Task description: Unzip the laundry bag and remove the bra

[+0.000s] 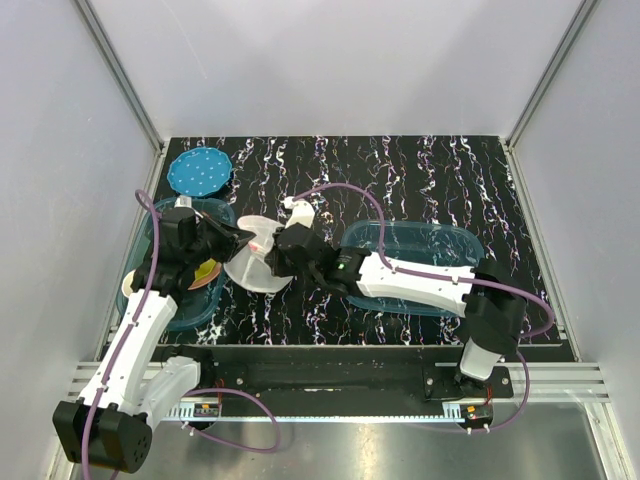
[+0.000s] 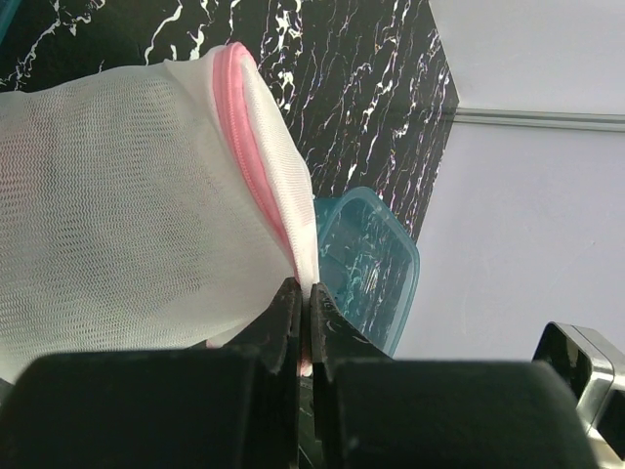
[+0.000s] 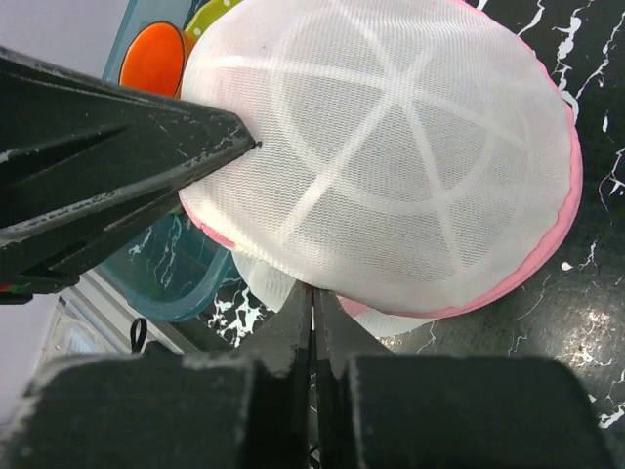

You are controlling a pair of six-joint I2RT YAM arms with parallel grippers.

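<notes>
Claws, left (image 2: 304, 327) and right (image 3: 312, 322), each clamp the laundry bag's (image 1: 255, 262) pink rim, between two tubs.

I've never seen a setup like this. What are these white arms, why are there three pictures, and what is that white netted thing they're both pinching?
Two robot arms are bolted at a table's near edge. The top picture looks down from above; the other two come from cameras on each wrist. The left gripper and the right gripper are both shut on the round white mesh laundry bag with pink zipper trim, pinching its edge. On the black marbled table lie a clear blue plastic tub, a second tub with orange and yellow items, and a blue dotted disc. No bra is visible.
</notes>
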